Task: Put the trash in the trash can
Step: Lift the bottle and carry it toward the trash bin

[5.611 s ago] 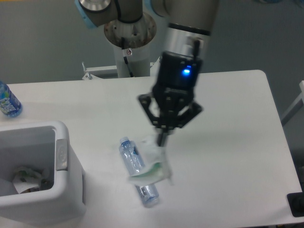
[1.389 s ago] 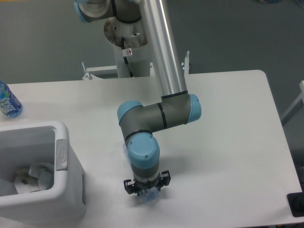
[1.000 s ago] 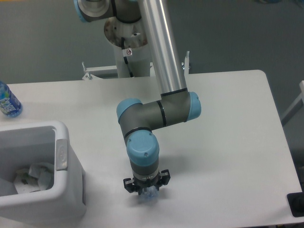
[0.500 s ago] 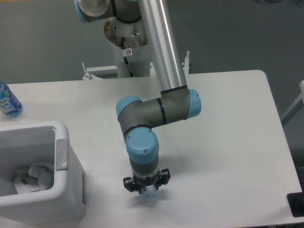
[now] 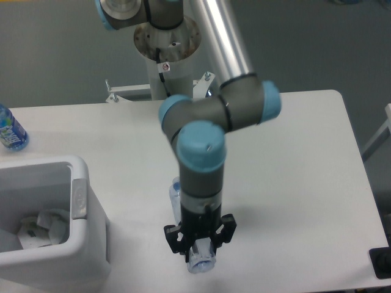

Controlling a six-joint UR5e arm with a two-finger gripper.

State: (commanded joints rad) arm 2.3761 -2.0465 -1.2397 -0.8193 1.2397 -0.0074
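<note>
My gripper [image 5: 200, 249] points down over the front middle of the table and is shut on the long clear pale-blue bottle [image 5: 201, 263]. The bottle's near end shows below the fingers, and its other end [image 5: 176, 191] shows behind the wrist. The bottle looks lifted off the table. The white trash can [image 5: 78, 174] stands at the front left, well left of the gripper. Crumpled pale pieces [image 5: 41, 223] lie inside it; I cannot tell if the clear wrinkly piece is among them.
A blue-labelled water bottle [image 5: 10, 129] stands at the far left table edge. The robot's base column [image 5: 166, 46] is at the back middle. A black object [image 5: 380, 262] sits beyond the table's front right corner.
The arm has risen and shifted slightly right with the bottle in the gripper. The bottle's far end now shows behind the wrist. The crumpled piece held earliest is no longer in the gripper.
</note>
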